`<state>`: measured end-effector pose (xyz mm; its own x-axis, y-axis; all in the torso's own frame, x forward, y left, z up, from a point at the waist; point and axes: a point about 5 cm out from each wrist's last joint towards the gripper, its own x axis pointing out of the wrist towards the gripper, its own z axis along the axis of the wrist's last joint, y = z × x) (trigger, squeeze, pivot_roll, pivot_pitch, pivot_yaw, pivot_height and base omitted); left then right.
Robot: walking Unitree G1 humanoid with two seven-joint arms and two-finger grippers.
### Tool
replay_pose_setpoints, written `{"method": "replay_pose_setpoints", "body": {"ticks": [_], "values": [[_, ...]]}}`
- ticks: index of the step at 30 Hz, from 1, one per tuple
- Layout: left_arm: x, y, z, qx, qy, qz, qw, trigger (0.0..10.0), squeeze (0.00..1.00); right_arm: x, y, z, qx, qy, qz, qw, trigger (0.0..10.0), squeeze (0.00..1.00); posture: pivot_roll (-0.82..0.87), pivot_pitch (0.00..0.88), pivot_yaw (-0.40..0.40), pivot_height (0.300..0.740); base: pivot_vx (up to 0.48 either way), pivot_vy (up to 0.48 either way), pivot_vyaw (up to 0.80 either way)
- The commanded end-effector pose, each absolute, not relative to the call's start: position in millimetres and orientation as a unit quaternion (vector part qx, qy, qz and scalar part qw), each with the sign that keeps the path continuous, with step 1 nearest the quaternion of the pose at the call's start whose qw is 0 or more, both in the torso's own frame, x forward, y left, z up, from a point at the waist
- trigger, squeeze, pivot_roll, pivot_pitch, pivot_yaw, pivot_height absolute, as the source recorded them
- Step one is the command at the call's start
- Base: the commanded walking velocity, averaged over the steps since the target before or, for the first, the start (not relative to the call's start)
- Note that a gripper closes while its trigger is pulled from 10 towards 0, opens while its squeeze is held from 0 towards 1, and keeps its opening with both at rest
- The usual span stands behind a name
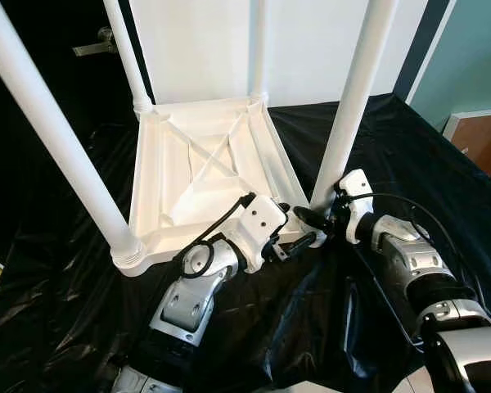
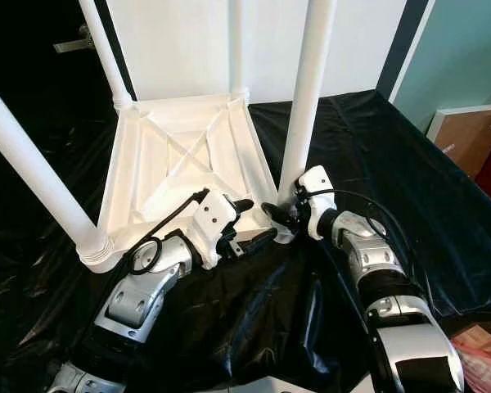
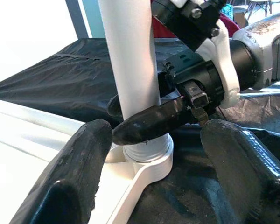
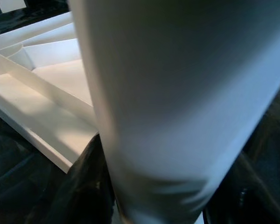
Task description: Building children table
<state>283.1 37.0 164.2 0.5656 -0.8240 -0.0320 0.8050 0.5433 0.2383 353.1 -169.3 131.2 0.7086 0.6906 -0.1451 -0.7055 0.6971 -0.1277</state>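
White plastic: table top (image 1: 204, 176) lies upside down on a black sheet (image 1: 393, 155), with four legs standing up from its corners.
Leg in work: near-right leg (image 1: 352, 98), seated in its corner socket (image 3: 149, 156).
Right gripper (image 2: 285, 214): fingers closed around the base of that leg, just above the socket; the wrist view is pressed right up against the white tube.
Left gripper (image 1: 299, 237): fingers spread wide, holding nothing, hovering above the table top's near edge beside the same corner.
Risk, thread: I judge that if the leg is twisted while leaning, it could cross-thread or stay loose.
Risk, slip: smooth round tube may spin inside the fingers instead of turning.
Risk, table: top is not clamped, so twisting may drag it across the slick sheet.
Risk, crowding: both grippers are near together and could knock each other.
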Motion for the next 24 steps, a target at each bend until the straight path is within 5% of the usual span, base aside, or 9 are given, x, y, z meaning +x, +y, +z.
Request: {"method": "replay_pose_setpoints", "body": {"ticks": [1,7,8,9,24], "values": [[283.4,39.8,161.8,0.112,-0.037,-0.442,0.889,10.0,0.0,350.4,-169.0,121.8,-0.099,0.067,0.397,0.91,0.0,0.0,-0.01,0.0,-0.024,0.74,0.0,0.0,0.0],[282.3,38.2,161.9,0.11,-0.037,-0.443,0.889,10.0,0.0,350.4,-172.5,117.0,-0.097,0.077,0.398,0.909,0.0,0.0,-0.02,0.0,-0.021,0.74,0.0,0.0,0.0],[282.1,37.7,161.8,0.11,-0.037,-0.444,0.888,10.0,0.0,350.6,-173.5,116.4,-0.093,0.079,0.394,0.911,9.0,0.0,-0.02,0.0,-0.02,0.74,0.0,0.0,0.0],[282.0,37.3,161.7,0.11,-0.037,-0.445,0.888,10.0,0.0,350.7,-174.3,116.6,-0.089,0.076,0.39,0.913,10.0,0.0,-0.02,0.0,-0.019,0.74,0.0,0.0,0.0],[278.2,32.8,159.4,0.107,-0.033,-0.459,0.881,10.0,0.0,349.8,-169.2,111.1,-0.027,0.08,0.179,0.98,10.0,0.0,-0.04,0.0,-0.017,0.74,0.0,0.0,0.0]]}}
